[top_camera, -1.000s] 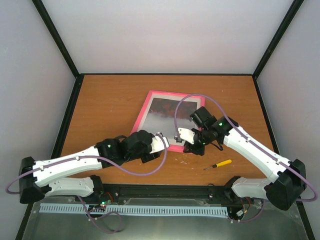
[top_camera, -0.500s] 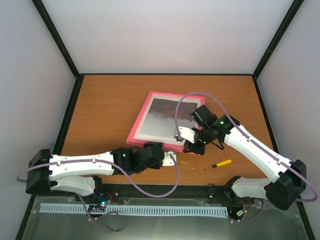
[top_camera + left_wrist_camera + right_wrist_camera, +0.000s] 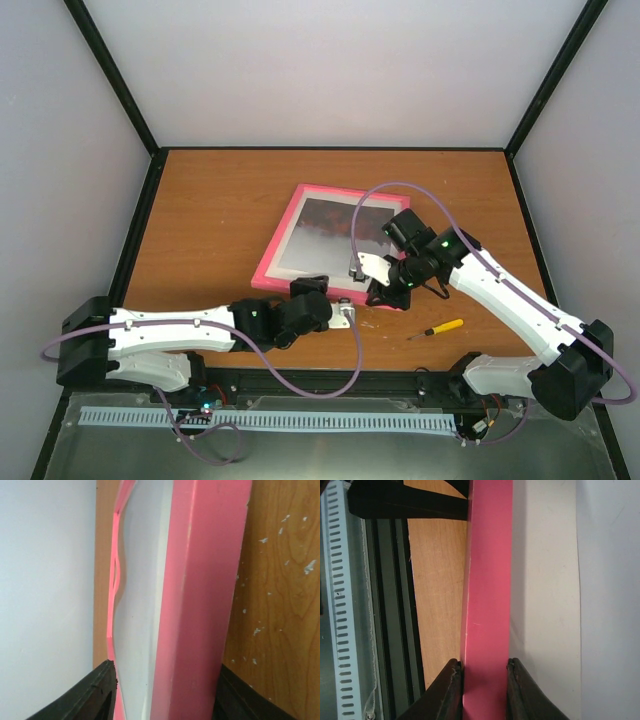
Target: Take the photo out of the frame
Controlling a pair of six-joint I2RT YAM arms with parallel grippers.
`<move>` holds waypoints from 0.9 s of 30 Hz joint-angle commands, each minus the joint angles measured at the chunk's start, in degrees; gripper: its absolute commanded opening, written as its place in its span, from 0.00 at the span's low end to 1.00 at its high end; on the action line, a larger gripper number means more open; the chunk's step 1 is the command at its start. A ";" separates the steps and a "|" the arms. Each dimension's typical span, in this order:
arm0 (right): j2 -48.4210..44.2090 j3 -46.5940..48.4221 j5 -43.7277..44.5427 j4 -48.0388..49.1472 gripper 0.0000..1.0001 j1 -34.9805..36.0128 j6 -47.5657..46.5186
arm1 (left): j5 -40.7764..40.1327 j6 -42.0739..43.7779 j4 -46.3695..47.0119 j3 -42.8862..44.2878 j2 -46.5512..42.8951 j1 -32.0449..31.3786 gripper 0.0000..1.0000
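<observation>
The frame (image 3: 272, 250), thin and bright pink, is held tilted face up, its near edge raised off the table. The photo (image 3: 315, 235) shows inside it as a dark grey picture. My right gripper (image 3: 372, 290) is shut on the frame's near right rim. In the right wrist view both fingers press the pink rim (image 3: 487, 580) at my right gripper (image 3: 485, 667). My left gripper (image 3: 345, 312) sits at the frame's near edge. In the left wrist view my left gripper (image 3: 167, 672) is open, with one jaw on either side of the thick pink edge (image 3: 200, 605). The pale front pane (image 3: 140, 605) shows beside it.
A yellow-handled screwdriver (image 3: 440, 328) lies on the wooden table (image 3: 200, 220) near the right arm. A black rail (image 3: 330, 380) and a white perforated strip (image 3: 260, 420) run along the near edge. Pale walls with black corner posts (image 3: 110, 75) enclose the table.
My left arm shifted a little and turned its gripper, which stayed at the frame's near edge. Its jaws narrowed a little. The right arm and frame held still.
</observation>
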 commanded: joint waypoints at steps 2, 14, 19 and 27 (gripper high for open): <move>-1.39 3.55 -3.80 2.62 0.03 -0.18 -0.93 | -5.11 6.43 5.44 -0.44 0.55 -0.79 0.44; -3.44 7.97 -2.40 0.92 0.37 -0.27 2.65 | 0.36 2.20 -2.06 7.71 -2.31 -0.78 0.11; -6.67 10.62 0.27 0.81 0.63 -0.57 2.99 | 2.54 -0.71 -10.45 15.07 -2.58 -0.70 0.05; -4.83 27.61 -6.57 -7.03 0.67 -9.01 -0.02 | 4.03 -4.90 -20.81 26.20 -0.40 -0.56 0.01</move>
